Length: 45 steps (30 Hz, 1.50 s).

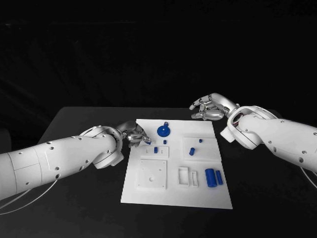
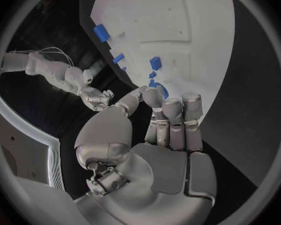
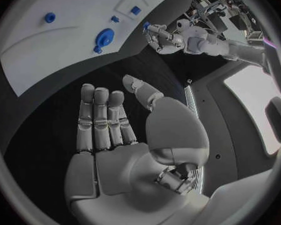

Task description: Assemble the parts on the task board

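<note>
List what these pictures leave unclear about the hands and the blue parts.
- Left hand, head view: whether its fingertips pinch a part; too small, its own fingers cover it.
- Left wrist view: a blue part sits half hidden behind the fingers.
- Task board, right wrist view: cut off by the circle's rim.

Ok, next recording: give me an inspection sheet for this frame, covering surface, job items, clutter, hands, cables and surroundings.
Surface: black table, bare around the board.
Job's things: white task board in the middle; round blue part at its far end; two blue cylinders side by side near its right edge; small blue pieces between.
Clutter: nothing seen.
Hands: left hand at the board's left edge, whether it holds a piece unclear; right hand off the far right corner, fingers apart, holding nothing.
Cables: thin white cable under left arm.
Surroundings: dark.
</note>
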Each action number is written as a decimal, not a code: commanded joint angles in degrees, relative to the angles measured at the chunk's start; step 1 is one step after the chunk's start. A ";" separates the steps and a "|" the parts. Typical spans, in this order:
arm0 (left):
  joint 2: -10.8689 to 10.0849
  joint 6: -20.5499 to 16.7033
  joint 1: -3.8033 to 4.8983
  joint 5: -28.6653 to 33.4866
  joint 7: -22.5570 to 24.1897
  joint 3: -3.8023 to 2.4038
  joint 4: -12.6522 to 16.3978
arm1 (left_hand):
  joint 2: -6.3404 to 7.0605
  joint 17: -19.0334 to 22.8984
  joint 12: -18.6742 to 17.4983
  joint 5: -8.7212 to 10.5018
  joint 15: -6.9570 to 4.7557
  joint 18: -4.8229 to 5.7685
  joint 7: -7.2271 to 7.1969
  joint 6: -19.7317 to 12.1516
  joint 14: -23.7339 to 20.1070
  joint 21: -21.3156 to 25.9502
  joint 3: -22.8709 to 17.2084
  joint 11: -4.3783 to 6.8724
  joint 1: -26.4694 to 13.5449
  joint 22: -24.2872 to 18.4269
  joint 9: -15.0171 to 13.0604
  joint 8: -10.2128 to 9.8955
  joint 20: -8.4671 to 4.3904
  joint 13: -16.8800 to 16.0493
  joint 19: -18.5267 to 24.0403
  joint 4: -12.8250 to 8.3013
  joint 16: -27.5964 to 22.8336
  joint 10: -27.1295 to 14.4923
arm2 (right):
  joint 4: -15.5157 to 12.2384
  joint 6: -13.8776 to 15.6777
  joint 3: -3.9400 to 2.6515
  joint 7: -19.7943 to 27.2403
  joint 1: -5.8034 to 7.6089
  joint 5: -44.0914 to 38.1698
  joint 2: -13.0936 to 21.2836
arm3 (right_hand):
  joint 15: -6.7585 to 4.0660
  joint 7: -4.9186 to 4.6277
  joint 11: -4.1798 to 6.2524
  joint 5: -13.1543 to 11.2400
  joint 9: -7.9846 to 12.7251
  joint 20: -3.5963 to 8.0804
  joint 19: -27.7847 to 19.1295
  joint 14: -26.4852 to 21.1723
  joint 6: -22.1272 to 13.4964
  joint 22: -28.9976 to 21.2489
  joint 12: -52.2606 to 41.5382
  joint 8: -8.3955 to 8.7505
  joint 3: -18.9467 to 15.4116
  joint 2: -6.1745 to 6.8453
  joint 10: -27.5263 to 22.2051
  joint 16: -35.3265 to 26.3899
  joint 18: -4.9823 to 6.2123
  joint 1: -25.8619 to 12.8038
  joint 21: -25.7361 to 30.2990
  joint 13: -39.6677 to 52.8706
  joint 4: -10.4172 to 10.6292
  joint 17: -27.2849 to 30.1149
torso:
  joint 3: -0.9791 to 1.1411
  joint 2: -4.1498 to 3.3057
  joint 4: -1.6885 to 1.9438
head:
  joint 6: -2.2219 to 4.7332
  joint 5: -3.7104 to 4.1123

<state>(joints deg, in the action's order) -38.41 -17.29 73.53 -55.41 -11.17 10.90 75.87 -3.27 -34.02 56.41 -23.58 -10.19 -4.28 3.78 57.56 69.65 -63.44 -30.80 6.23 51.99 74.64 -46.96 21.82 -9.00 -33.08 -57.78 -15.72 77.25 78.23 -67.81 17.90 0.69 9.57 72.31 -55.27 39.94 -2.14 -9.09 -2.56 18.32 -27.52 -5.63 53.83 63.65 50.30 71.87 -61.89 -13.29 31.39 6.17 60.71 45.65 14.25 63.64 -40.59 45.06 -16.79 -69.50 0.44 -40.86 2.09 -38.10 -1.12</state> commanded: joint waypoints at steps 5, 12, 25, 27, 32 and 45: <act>-0.17 -3.18 0.05 -7.51 -8.95 1.30 1.53 | 1.02 -0.07 -0.29 -1.97 -2.57 -0.64 -4.49 7.26 2.58 -0.09 -0.48 0.83 -0.08 -0.07 -11.02 2.33 -6.57 -0.13 -0.84 -0.15 -0.17 1.30 | 0.73 0.12 -0.13 0.66 0.21 0.44 -0.11 | 0.07 0.08 0.00 0.60 0.09 -0.08 -0.19 -0.26 -0.28 -0.08 0.35 0.08 0.28 0.23 -0.52 -0.36 0.75 -0.20 0.19 -0.08 -0.01 0.10 | 0.00 0.01 0.01 | -0.32 -0.43; -0.17 -3.84 0.05 -7.51 -9.30 2.65 1.56 | 1.63 -0.37 0.16 -2.86 -2.71 -0.73 -4.78 8.27 3.03 -0.26 -0.51 1.09 -0.37 -0.01 -11.02 2.69 -6.65 -0.49 -1.20 -0.06 0.22 1.64 | 0.74 -0.02 -0.15 0.65 0.24 0.45 -0.19 | 0.08 0.08 0.00 0.83 0.10 -0.08 -0.20 -0.27 -0.27 -0.07 0.35 0.06 0.33 0.26 -0.52 -0.36 0.75 -0.17 0.19 -0.10 -0.01 0.11 | 0.02 -0.05 0.05 | -0.63 -0.75; 1.79 -5.51 -0.10 -8.18 -8.90 2.90 0.02 | 1.99 -0.95 1.10 -5.35 -2.95 -0.86 -5.17 9.16 3.38 -0.55 -0.61 1.47 -0.90 0.17 -11.32 3.54 -6.72 -1.17 -1.56 -0.18 1.01 1.81 | 0.67 -0.30 -0.18 0.65 0.26 0.45 -0.28 | 0.10 0.07 -0.01 1.51 0.16 -0.12 -0.21 -0.27 -0.27 -0.05 0.34 0.04 0.43 0.28 -0.53 -0.36 0.75 -0.17 0.16 -0.16 0.01 0.13 | -0.02 -0.17 -0.18 | -0.74 -1.16; 1.91 -5.45 -0.10 -8.34 -8.81 2.89 0.01 | 2.02 -0.99 1.17 -5.59 -2.98 -0.88 -5.20 9.20 3.39 -0.58 -0.62 1.49 -0.93 0.19 -11.35 3.61 -6.72 -1.22 -1.59 -0.20 1.06 1.79 | 0.70 -0.37 -0.19 0.64 0.26 0.45 -0.27 | 0.10 0.07 -0.01 1.54 0.17 -0.12 -0.21 -0.27 -0.27 -0.05 0.33 0.04 0.44 0.28 -0.53 -0.36 0.75 -0.18 0.16 -0.17 0.01 0.13 | -0.06 -0.16 -0.18 | -0.81 -1.13; 2.18 -4.98 -0.10 -8.60 -8.93 2.88 0.02 | 2.08 -1.09 1.36 -5.89 -3.01 -0.91 -5.29 9.47 3.43 -0.65 -0.61 1.57 -1.03 0.24 -11.45 3.90 -6.73 -1.34 -1.66 -0.24 1.21 1.80 | 0.68 -0.55 -0.19 0.61 0.26 0.45 -0.29 | 0.10 0.07 -0.01 1.65 0.18 -0.13 -0.21 -0.27 -0.28 -0.04 0.33 0.04 0.44 0.29 -0.53 -0.36 0.75 -0.21 0.15 -0.17 0.01 0.14 | -0.02 -0.14 -0.15 | -0.95 -0.97; 2.39 -4.54 -0.56 -10.31 -8.92 2.90 0.28 | 2.04 -1.18 1.50 -6.42 -3.02 -0.95 -5.38 9.59 3.44 -0.70 -0.70 1.65 -0.99 0.29 -11.52 4.11 -6.74 -1.44 -1.67 -0.36 1.32 1.76 | 0.55 -1.08 -0.19 0.56 0.26 0.45 -0.29 | 0.10 0.07 -0.01 1.81 0.19 -0.13 -0.21 -0.27 -0.28 -0.04 0.32 0.03 0.44 0.29 -0.53 -0.35 0.75 -0.24 0.15 -0.18 0.01 0.14 | -0.09 -0.12 -0.01 | -1.23 -0.72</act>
<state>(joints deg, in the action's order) -36.14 -21.81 73.01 -64.31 -20.29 13.80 76.01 -0.97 -35.12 57.64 -29.71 -11.03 -4.80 3.15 58.22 71.51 -63.89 -31.12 7.30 50.58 74.86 -46.94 25.49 -9.72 -34.43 -59.09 -15.71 78.36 80.01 -67.22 17.44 0.57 9.81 72.53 -54.99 39.68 -2.11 -8.88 -2.56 19.76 -27.40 -5.62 53.83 63.66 50.30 71.87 -61.89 -13.29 31.38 6.18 60.71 45.65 14.18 63.64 -40.60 44.95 -16.78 -69.45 0.35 -41.01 2.07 -39.32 -1.92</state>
